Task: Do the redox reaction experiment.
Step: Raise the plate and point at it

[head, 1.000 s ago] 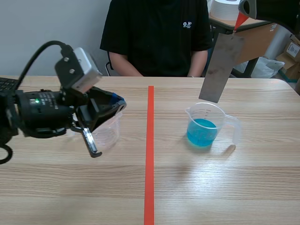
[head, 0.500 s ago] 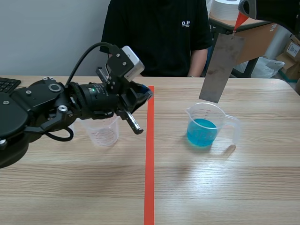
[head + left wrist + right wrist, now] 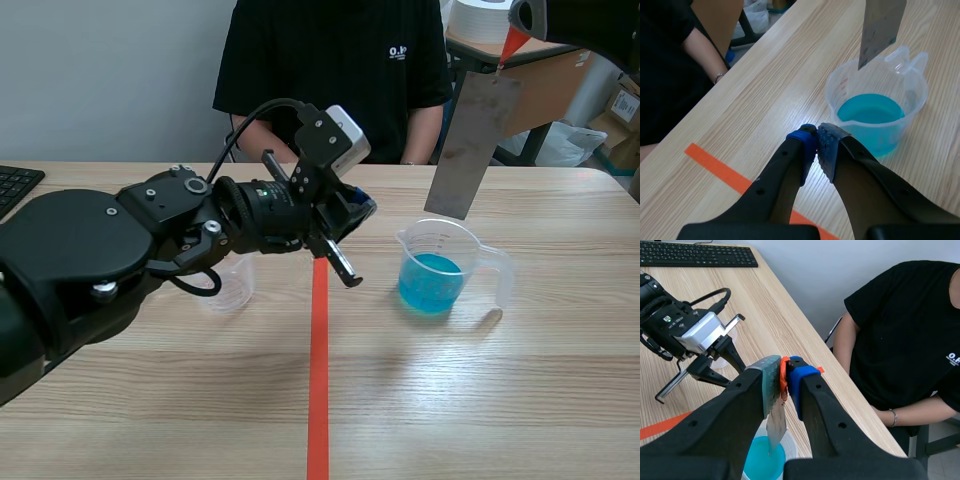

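A clear beaker [image 3: 437, 268] holding blue liquid [image 3: 871, 111] stands right of the red tape line. Just above its rim hangs a grey metal plate [image 3: 471, 148], tilted, its lower edge over the liquid. My right gripper [image 3: 783, 376] is shut on the orange tab at the plate's top [image 3: 513, 42]. My left gripper [image 3: 360, 210] is past the tape line, a short way left of the beaker, its fingers shut on nothing [image 3: 815, 145]. An empty clear beaker [image 3: 230, 285] stands behind the left arm, mostly hidden.
A person in a black shirt [image 3: 335, 75] sits across the table, forearms near the far edge. A keyboard [image 3: 15, 182] lies at the table's far left. Boxes and a stand are beyond the table's right corner.
My left arm has swung right from over the empty beaker, across the tape line, toward the blue beaker. The right arm and plate have not moved.
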Robot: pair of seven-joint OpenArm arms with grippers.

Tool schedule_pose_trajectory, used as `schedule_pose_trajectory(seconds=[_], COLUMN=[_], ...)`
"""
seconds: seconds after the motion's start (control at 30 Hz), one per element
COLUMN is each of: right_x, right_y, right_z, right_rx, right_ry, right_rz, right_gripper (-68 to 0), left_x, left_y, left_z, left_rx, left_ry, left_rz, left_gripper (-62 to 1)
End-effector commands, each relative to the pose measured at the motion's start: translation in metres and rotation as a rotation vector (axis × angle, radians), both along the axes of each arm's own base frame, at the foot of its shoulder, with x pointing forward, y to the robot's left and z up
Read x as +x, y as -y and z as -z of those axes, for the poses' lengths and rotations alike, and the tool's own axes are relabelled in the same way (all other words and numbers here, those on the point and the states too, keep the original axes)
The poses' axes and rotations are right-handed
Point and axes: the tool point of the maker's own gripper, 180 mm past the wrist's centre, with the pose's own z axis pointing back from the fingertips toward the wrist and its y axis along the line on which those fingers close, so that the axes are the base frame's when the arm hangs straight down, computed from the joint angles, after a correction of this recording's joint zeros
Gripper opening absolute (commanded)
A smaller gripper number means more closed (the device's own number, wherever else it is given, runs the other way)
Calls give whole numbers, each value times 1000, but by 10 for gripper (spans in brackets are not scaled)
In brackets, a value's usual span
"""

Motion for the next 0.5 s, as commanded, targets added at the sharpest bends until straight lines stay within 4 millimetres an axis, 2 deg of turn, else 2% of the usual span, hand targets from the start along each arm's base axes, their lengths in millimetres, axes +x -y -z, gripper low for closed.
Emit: schedule_pose_trajectory(seconds=[0.0, 0.27, 0.47], right_x=[1, 1, 1], right_y=[2, 2, 2], right_z=[-18, -18, -18], right_rx=[19, 19, 19], right_ry=[42, 42, 42], right_rz=[-4, -4, -4], right_gripper=[-658, -658, -658], left_x=[6, -1, -2], left_y=[8, 31, 37], left_z=[-20, -24, -25], left_rx=[-38, -47, -51], left_ry=[40, 43, 41], left_rz=[11, 58, 64], left_gripper=[-560, -560, -560])
